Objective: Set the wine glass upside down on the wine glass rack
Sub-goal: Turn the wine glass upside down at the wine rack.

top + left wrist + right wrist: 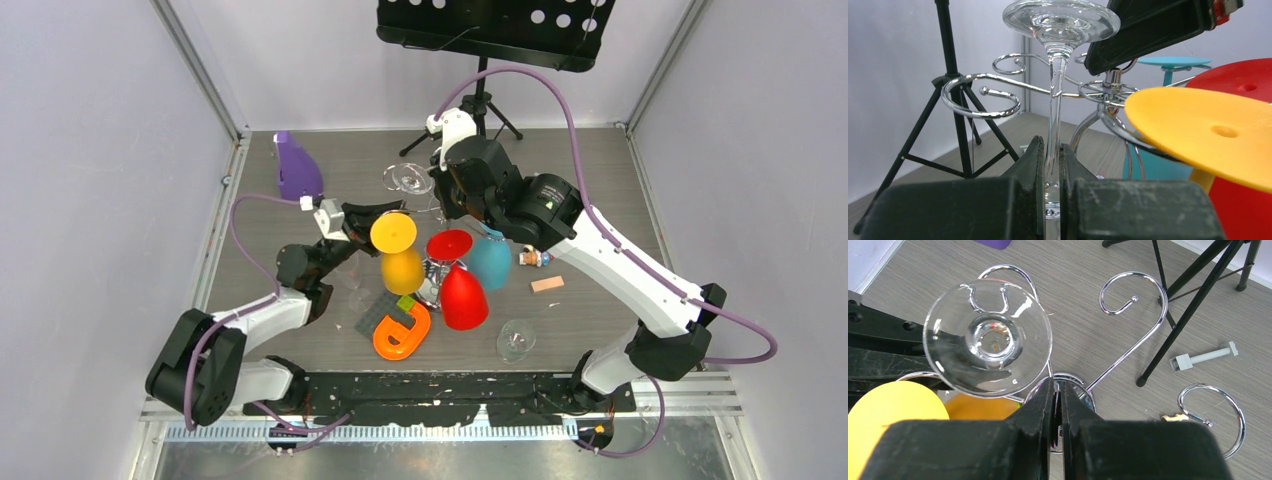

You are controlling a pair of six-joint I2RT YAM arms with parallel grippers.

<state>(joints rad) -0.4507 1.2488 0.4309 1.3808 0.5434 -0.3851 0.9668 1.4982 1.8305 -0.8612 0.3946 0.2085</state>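
A clear wine glass point(1060, 22) hangs upside down, foot uppermost, with my left gripper point(1050, 150) shut on its thin stem. From above, its round foot point(988, 337) sits just beside the centre of the chrome wine glass rack point(1133, 295), between two curled arms point(980, 95). My right gripper point(1058, 390) is shut on the rack's top hub, over the round mirror base point(432, 283). Yellow point(395, 235), red point(450, 245) and teal point(490, 262) glasses hang inverted on the rack. In the top view the left gripper point(372, 213) comes in from the left and the right gripper point(447, 200) from the right.
A black tripod music stand point(487, 100) stands at the back. A purple object point(297, 168) is at the back left and an orange piece point(403, 335) in front. Another clear glass point(516, 340) lies on the table at the front right, near a small pink block point(547, 284). A grey bolt point(1203, 357) lies by the tripod.
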